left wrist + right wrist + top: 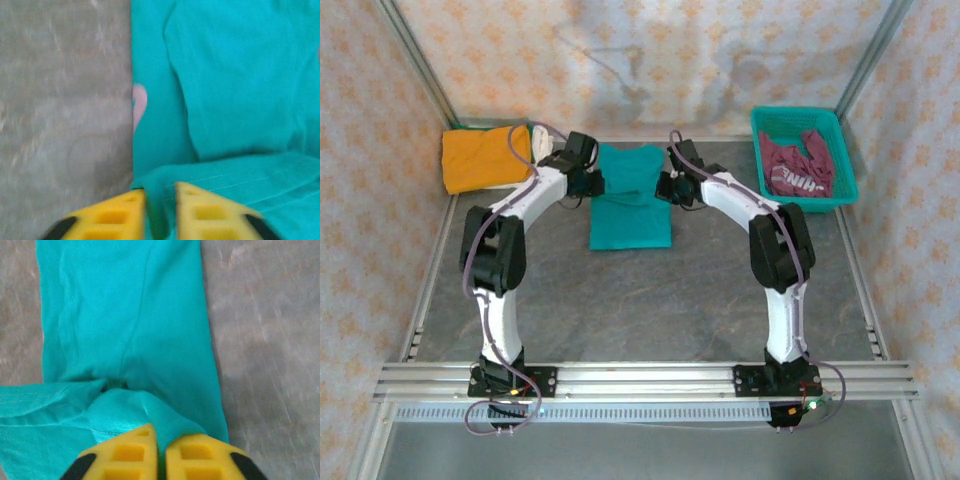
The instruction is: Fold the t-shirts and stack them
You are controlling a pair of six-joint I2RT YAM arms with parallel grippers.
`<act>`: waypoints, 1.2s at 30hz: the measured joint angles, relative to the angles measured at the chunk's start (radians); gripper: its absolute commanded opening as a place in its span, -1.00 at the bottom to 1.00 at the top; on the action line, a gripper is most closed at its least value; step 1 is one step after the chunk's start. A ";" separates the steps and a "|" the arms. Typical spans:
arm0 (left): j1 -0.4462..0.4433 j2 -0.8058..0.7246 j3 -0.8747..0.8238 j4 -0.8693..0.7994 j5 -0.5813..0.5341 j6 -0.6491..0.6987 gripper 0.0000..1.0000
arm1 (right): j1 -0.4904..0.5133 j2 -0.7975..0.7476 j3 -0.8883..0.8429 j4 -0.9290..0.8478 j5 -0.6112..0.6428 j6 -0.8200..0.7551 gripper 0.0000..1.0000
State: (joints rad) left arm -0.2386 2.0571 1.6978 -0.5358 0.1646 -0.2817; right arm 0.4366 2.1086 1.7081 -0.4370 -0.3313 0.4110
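A teal t-shirt lies flat in the middle of the table, partly folded, with a fold across its middle. My left gripper sits at its far left edge. In the left wrist view its yellow fingers stand apart, the gripper open, with a fold of teal t-shirt loose in the gap. My right gripper is at the far right edge. In the right wrist view the gripper is shut on a raised fold of the teal t-shirt.
A folded orange t-shirt lies at the back left with a white t-shirt beside it. A teal lattice basket at the back right holds a crumpled maroon t-shirt. Bare grey tabletop stretches toward the arm bases.
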 measured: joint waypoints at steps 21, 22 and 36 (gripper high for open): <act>-0.128 -0.302 -0.589 0.307 0.031 -0.080 -0.20 | 0.098 -0.200 -0.457 0.265 -0.135 0.051 -0.74; -0.128 -0.292 -0.613 0.333 0.041 -0.089 -0.22 | 0.102 -0.193 -0.466 0.290 -0.140 0.061 -0.75; -0.138 -0.328 -0.832 0.537 0.040 -0.199 -0.25 | 0.102 -0.190 -0.645 0.466 -0.147 0.113 -0.78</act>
State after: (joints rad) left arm -0.3763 1.7294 0.8661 0.0013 0.2043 -0.4808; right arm 0.5385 1.9182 1.0626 0.0288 -0.4786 0.5240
